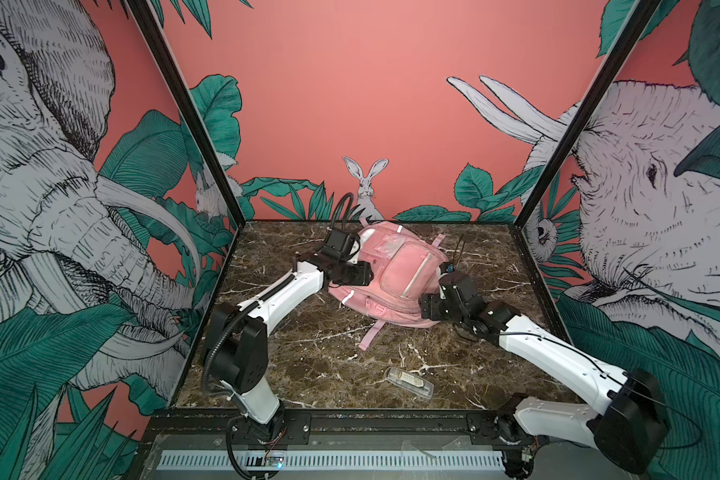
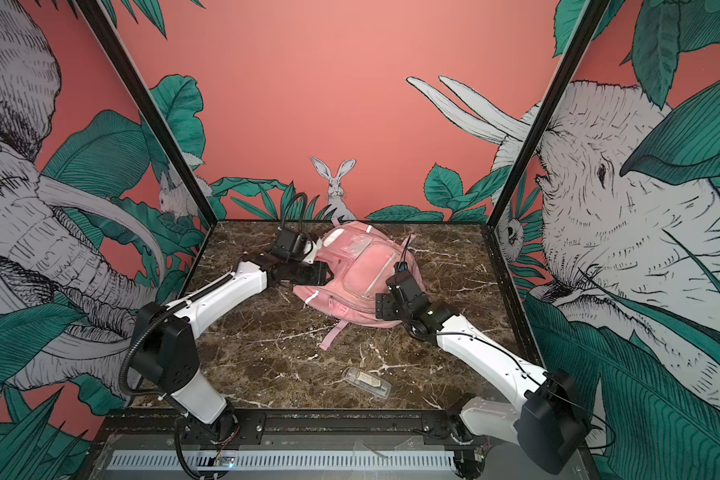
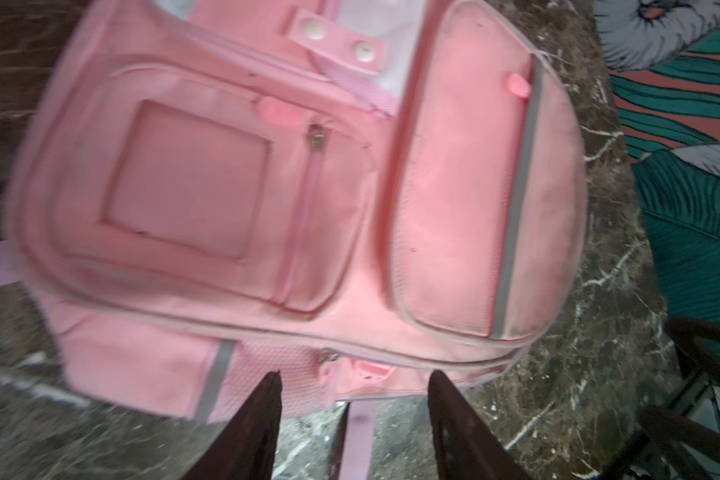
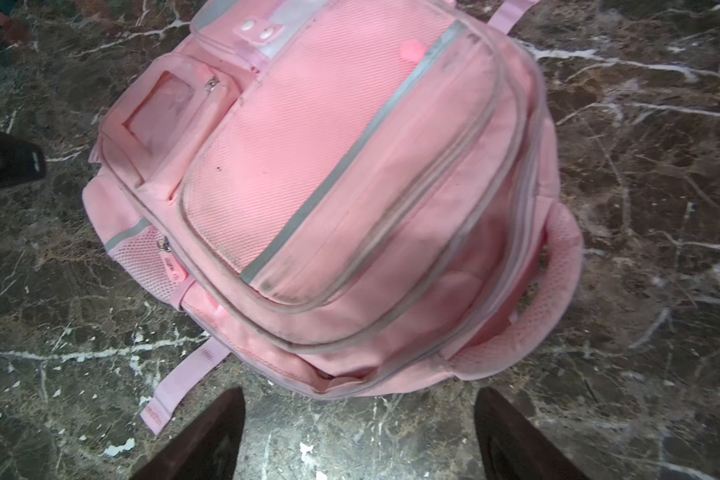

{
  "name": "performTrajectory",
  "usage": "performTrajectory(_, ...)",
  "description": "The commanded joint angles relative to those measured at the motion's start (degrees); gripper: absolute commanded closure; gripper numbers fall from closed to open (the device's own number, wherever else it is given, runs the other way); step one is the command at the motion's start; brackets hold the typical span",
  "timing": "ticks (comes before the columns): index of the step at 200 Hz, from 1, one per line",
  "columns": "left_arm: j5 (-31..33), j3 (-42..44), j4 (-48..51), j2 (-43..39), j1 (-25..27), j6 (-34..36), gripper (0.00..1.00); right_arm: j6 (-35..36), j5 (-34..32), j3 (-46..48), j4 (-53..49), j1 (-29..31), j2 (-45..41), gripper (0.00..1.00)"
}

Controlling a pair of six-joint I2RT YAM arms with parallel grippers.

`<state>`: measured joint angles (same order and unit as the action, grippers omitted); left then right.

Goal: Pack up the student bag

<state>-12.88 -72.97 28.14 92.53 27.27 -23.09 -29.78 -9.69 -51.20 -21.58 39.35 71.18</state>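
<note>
so the student bag (image 1: 395, 270) lies front-up on the marble table (image 1: 308, 353), toward the back and about mid-way across, with one pink strap (image 1: 371, 336) trailing toward the near edge. its front pockets look zipped closed in both wrist views. whether the main compartment is open i cannot tell, and nothing shows what is inside.

the left gripper (image 3: 355, 376) sits at the bag's side by a zip pull (image 3: 329, 361), jaws partly apart and holding nothing. the right gripper (image 4: 360, 392) hangs over bare marble just short of the bag's near edge, jaws wide and empty.

further out, a clear case (image 1: 409, 382) lies near the front of the table, well apart from the bag.

judging by that, packing is not finished: the case is not in the bag. an opening must be made, the case put in, and the zip closed.
</note>
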Motion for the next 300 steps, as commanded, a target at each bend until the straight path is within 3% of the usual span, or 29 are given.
performTrajectory(1,1.19,4.74,-1.48,-3.54,-3.9,-1.39,0.44,-0.04,-1.14,-2.51,2.05,3.03,2.95,0.19)
performTrajectory(47,-1.92,12.01,-6.9,-4.05,-11.42,-4.49,0.45,-0.56,-2.75,-6.86,2.83,8.86,9.71,0.23)
performTrajectory(114,-10.03,11.35,-15.4,6.13,-13.63,-4.84,0.45,-2.09,-1.92,-10.52,4.14,13.5,16.24,0.23)
performTrajectory(150,-9.41,10.65,-15.32,8.48,-13.65,-4.87,0.46,-3.85,-2.16,-9.91,4.88,13.6,18.22,0.25)
performTrajectory(188,-9.32,11.68,-15.68,8.38,-13.87,-4.89,0.55,-4.77,3.81,-10.53,6.84,13.33,23.1,0.3)
performTrajectory(249,-9.44,13.15,-17.22,9.86,-13.91,-4.62,0.63,-6.15,6.96,-12.82,5.79,10.54,27.53,0.37)
performTrajectory(300,-9.89,15.16,-18.11,9.36,-13.91,-4.58,0.86,-4.77,6.48,-12.35,3.6,6.35,27.51,0.41)
